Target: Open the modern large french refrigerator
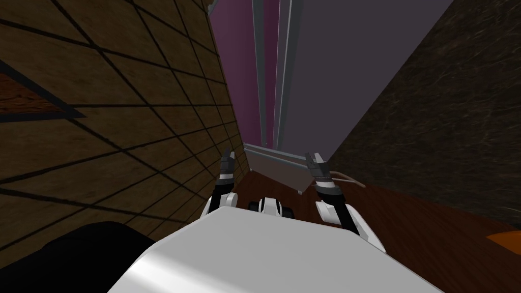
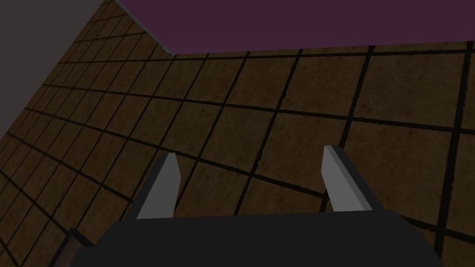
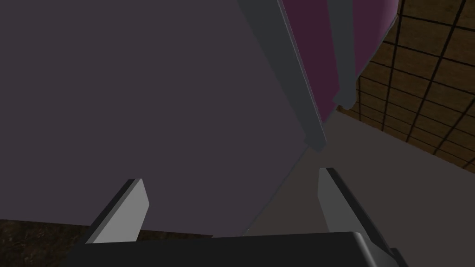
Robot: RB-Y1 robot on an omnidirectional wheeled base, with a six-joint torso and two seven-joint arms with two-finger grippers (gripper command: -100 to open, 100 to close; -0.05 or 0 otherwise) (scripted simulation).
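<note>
The refrigerator stands tall straight ahead, with a grey right door (image 1: 351,61) and a purple left door (image 1: 239,81). Two long vertical handles (image 1: 261,76) run side by side along the seam between them. A grey drawer front (image 1: 277,170) sits below the doors. My right gripper (image 1: 315,162) is open at the drawer's right end. In the right wrist view its fingers (image 3: 123,211) face the grey door (image 3: 139,92), and the lower end of that door's handle (image 3: 297,97) hangs just beyond the other fingertip. My left gripper (image 1: 227,156) is open beside the tiled wall (image 2: 278,130), holding nothing.
A brown tiled wall (image 1: 112,112) closes in tightly on the left. A dark rough wall (image 1: 447,127) rises on the right. Dark brown floor (image 1: 432,234) spreads to the right, with an orange patch (image 1: 506,239) at its edge.
</note>
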